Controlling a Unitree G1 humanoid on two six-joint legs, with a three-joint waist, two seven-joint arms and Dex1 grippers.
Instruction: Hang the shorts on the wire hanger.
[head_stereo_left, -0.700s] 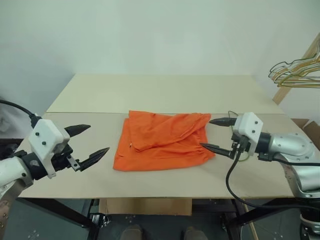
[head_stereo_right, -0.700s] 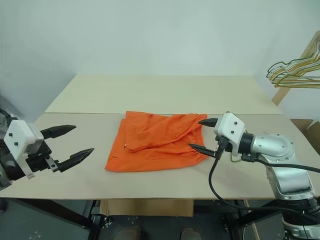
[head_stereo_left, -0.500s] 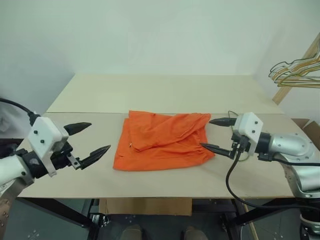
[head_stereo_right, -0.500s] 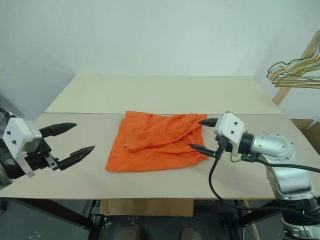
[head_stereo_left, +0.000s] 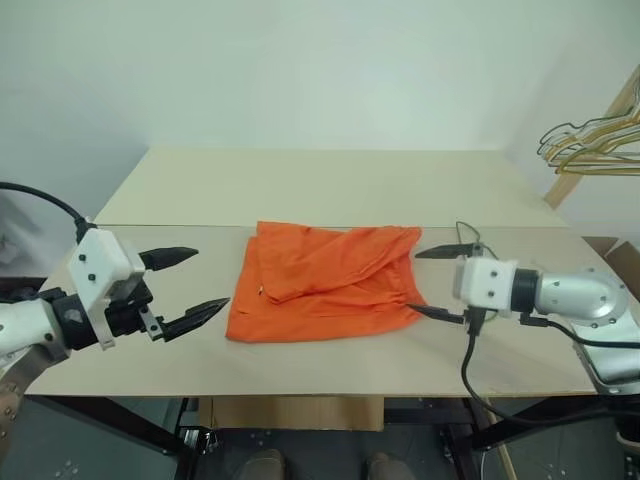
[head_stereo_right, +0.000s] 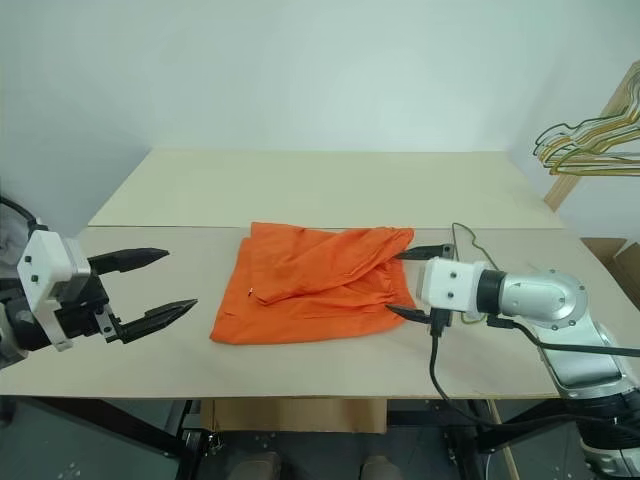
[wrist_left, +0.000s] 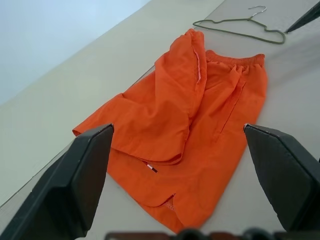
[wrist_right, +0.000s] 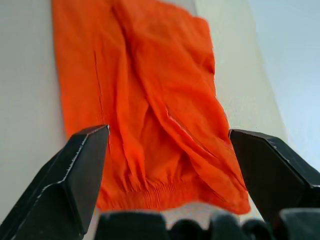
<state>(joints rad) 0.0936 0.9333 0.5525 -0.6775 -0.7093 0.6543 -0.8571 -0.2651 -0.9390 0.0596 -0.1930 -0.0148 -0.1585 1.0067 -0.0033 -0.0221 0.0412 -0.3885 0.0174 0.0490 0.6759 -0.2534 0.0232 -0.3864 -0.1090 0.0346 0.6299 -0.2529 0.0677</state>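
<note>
Two spread tools (head_stereo_left: 180, 290) (head_stereo_left: 432, 282) flanking shorts (head_stereo_left: 325, 280)

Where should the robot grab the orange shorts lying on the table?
Probably at the gathered elastic waistband of the bright orange fabric shorts, the edge facing the right gripper, whose open jaws already straddle it. Coming in low and sideways from the robot's right suits the flat cloth: the bunched band is thicker, so it should pinch more easily than the thin legs. The left gripper is also open.

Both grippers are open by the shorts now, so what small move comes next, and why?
Probably ease the right gripper forward and shut it on the waistband edge of the shorts. Its open fingers already straddle that edge, the shorts lie flat and unheld, and the wire hanger lies just beyond it.
</note>
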